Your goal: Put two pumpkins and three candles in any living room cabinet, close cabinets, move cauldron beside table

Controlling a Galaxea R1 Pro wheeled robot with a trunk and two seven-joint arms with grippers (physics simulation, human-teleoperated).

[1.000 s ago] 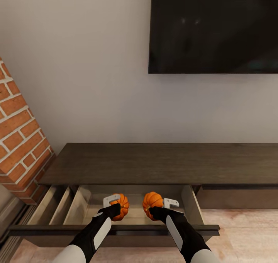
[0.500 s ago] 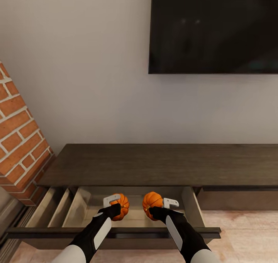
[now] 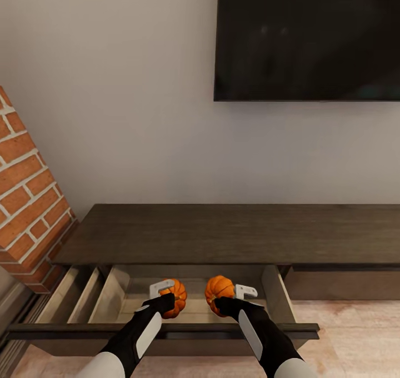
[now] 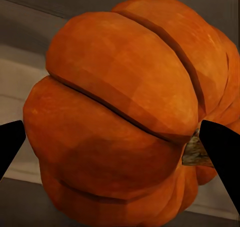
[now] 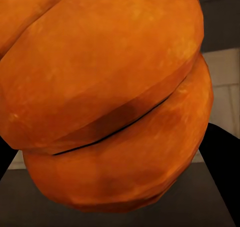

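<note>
View has tipped slightly since a second ago; arms unchanged. Left gripper (image 3: pixel 166 296) clamps one pumpkin (image 3: pixel 176 297), right gripper (image 3: pixel 229 298) clamps the other pumpkin (image 3: pixel 219 290), both over the cabinet's (image 3: pixel 222 233) open drawer (image 3: pixel 161 329).

The head camera looked forward and steeply down from above both arms, facing the pale wall (image 3: pixel 111 117) and the dark screen (image 3: pixel 308 39) hung on it, with the long cabinet (image 3: pixel 233 233) and its open drawer (image 3: pixel 166 329) low in the frame. Each wrist camera sat very near its load and looked along the fingers: the left one pressed up against the left pumpkin (image 4: pixel 125 112), the right one against the right pumpkin (image 5: pixel 105 97). All they shared with the head view were those two pumpkins, left (image 3: pixel 176 297) and right (image 3: pixel 218 290), over the drawer.
</note>
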